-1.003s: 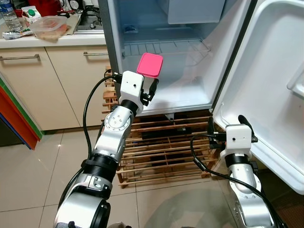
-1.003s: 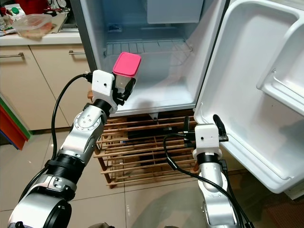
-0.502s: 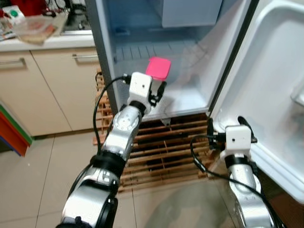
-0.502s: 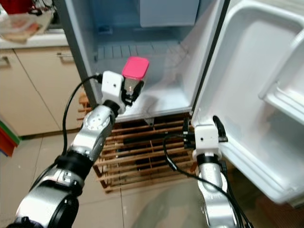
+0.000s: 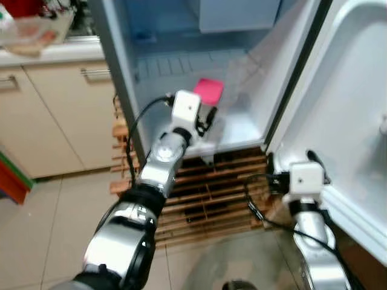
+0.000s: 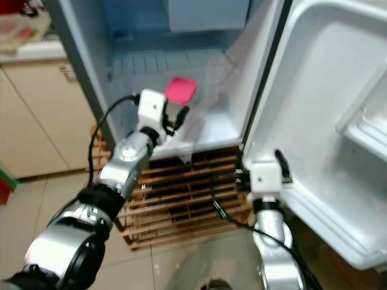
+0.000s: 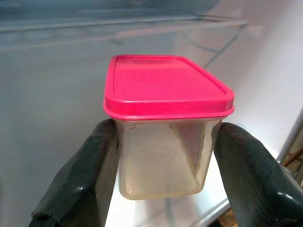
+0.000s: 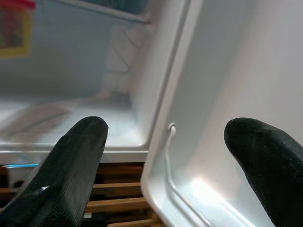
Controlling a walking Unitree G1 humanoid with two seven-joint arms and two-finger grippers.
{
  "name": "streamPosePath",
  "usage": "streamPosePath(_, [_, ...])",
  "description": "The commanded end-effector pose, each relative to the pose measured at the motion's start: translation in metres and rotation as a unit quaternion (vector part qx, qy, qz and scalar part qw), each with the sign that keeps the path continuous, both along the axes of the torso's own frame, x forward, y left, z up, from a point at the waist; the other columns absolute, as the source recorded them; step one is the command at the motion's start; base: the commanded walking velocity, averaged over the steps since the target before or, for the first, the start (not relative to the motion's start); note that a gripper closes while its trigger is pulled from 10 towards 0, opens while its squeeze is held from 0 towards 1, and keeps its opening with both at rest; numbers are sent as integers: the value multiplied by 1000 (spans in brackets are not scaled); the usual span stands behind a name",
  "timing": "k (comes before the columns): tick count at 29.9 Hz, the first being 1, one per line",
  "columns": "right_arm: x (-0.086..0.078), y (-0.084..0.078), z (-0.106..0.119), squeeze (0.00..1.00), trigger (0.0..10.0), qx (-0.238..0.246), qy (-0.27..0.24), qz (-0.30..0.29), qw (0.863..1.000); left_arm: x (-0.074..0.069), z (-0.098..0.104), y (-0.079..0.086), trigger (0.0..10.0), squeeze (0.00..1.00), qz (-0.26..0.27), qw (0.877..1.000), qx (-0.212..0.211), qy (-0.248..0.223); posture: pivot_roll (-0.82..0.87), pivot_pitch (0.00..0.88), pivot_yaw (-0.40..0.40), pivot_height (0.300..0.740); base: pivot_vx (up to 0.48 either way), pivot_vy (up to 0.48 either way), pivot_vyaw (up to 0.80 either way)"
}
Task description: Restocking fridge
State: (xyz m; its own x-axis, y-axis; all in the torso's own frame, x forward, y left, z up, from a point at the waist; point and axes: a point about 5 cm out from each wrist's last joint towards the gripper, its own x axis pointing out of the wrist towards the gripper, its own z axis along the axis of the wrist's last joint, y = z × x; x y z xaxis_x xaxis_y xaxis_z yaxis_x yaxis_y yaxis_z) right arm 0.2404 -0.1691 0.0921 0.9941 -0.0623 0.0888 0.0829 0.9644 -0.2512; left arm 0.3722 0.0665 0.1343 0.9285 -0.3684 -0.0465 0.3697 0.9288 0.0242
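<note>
A small clear plastic container with a pink lid [image 7: 165,127] is clamped between the two black fingers of my left gripper [image 5: 207,115]. The gripper holds it upright inside the open fridge, above the white floor of the lower compartment [image 5: 242,130] and below the wire shelf [image 5: 181,63]. The pink lid [image 5: 208,90] stands out against the pale fridge interior. My right gripper [image 8: 170,156] hangs open with nothing in it by the bottom corner of the open fridge door [image 5: 357,121].
A wooden slatted rack [image 5: 205,193] lies on the floor under the fridge. Beige kitchen cabinets [image 5: 48,115] and a counter with a clear food box [image 5: 27,27] stand on the left. Door shelves [image 6: 369,127] jut out on the right.
My left arm has reached further into the fridge with the container, which now sits lower and deeper in the compartment. The camera has shifted closer; the right arm stays by the door.
</note>
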Motion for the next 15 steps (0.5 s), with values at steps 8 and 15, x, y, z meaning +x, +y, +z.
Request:
streamPosePath(8, [-23, -7, 14, 0, 10000, -15, -5, -1, 1000, 13, 4, 6, 10000, 0, 41, 998, 37, 13, -265, 81, 5, 727, 0, 0, 0])
streamPosePath(15, [-63, -27, 11, 0, 10000, -38, 32, -25, 998, 22, 17, 20, 10000, 0, 88, 994, 57, -2, -373, 161, -13, 727, 0, 0, 0])
